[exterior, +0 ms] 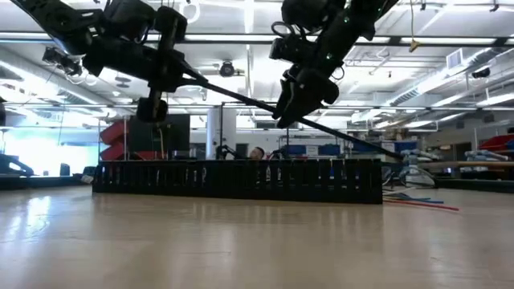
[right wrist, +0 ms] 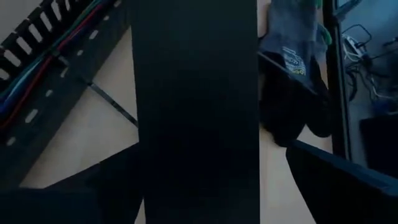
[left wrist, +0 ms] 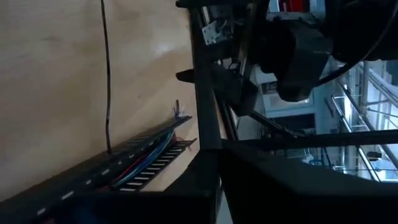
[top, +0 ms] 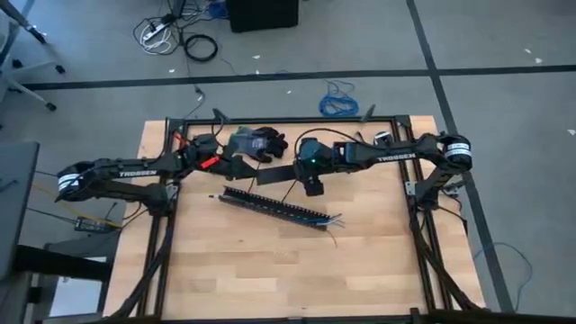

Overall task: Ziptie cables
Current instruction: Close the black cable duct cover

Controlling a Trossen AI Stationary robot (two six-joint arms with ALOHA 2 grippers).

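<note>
two grippers (top: 236, 166) (top: 286, 174), one black strip (top: 274, 175), cables (top: 331, 219)

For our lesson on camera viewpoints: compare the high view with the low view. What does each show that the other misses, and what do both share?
Only the high view shows the work gloves at the table's far edge, the blue coiled cable on the floor, and the whole wooden table. Only the low view shows the room's ceiling lights and the slotted black tray's upright side fingers. Both show the slotted black tray, the cables trailing from one end, and both arms raised above the tray.
</note>
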